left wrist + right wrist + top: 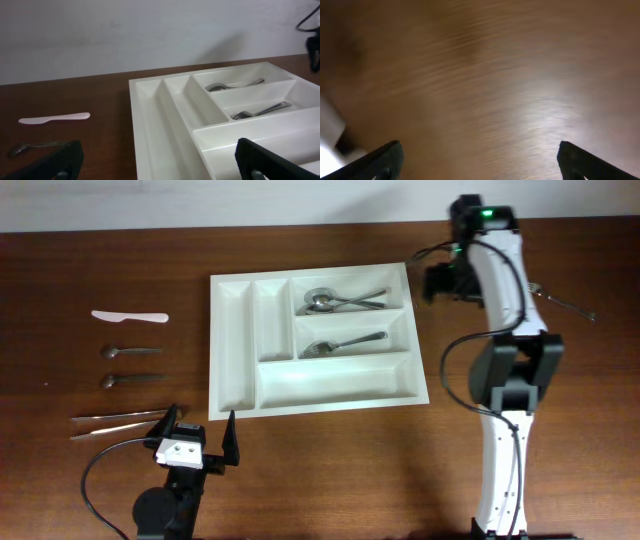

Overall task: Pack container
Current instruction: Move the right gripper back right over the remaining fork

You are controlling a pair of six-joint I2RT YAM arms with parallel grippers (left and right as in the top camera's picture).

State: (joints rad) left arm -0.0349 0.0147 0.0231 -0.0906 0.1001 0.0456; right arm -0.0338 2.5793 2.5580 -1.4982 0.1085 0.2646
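Note:
The container (215, 350) is a white five-compartment tray in the middle of the table. Its top crosswise compartment holds two metal spoons (335, 300), and the middle one holds one metal utensil (342, 343). My left gripper (200, 438) is open and empty, well above the table at the tray's near left corner; its wrist view shows the tray (145, 125) just ahead of the fingers (160, 165). My right gripper (436, 283) is open and empty, hovering just right of the tray's top right corner. Its wrist view shows only blurred bare wood between the fingers (480, 160).
Left of the tray lie a white plastic knife (130, 316), two small spoons (130, 352) (130, 380) and a pair of long metal pieces (120, 420). A metal utensil (565, 302) lies at the far right. The knife (54, 118) shows in the left wrist view.

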